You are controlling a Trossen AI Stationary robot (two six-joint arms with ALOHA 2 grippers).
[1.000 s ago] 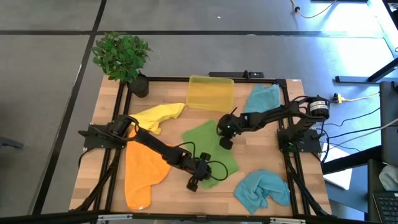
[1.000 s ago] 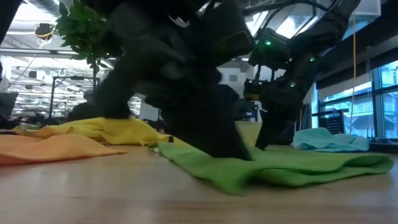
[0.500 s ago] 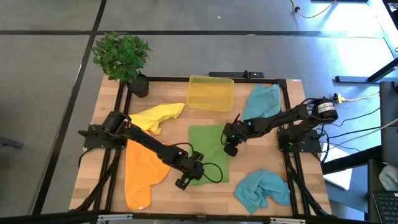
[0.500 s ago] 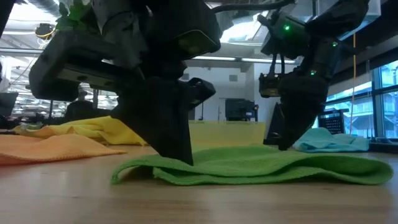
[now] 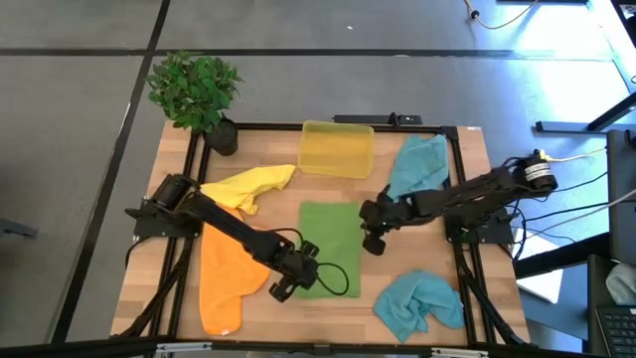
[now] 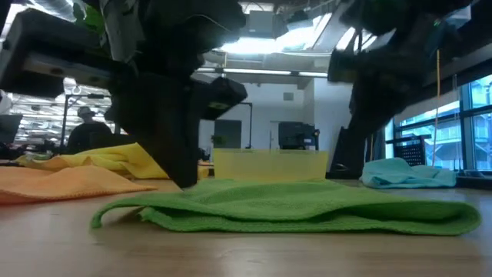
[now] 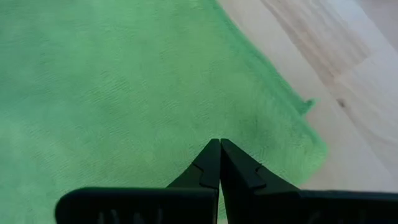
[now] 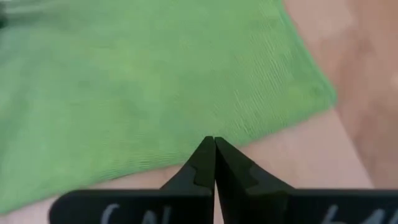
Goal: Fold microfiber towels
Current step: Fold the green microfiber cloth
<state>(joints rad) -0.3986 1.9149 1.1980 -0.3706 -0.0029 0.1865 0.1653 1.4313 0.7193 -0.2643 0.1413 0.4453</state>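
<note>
The green towel lies flat on the wooden table as a neat rectangle; the low view shows it doubled over. My left gripper is shut beside the towel's near left corner, its tips just above the cloth with nothing between them. My right gripper is shut at the towel's right edge, its tips over that edge, also holding nothing. The yellow towel, the orange towel and two teal towels lie around it.
A translucent yellow bin stands at the far edge behind the green towel. A potted plant sits at the far left corner. Bare wood shows between the green towel and the crumpled teal towel at the near right.
The green towel has gone from a skewed, rumpled spread to a narrow rectangle, its near left corner drawn toward the table's left. My left gripper has risen and drifted left; my right gripper has risen and moved toward the right edge, off the cloth.
</note>
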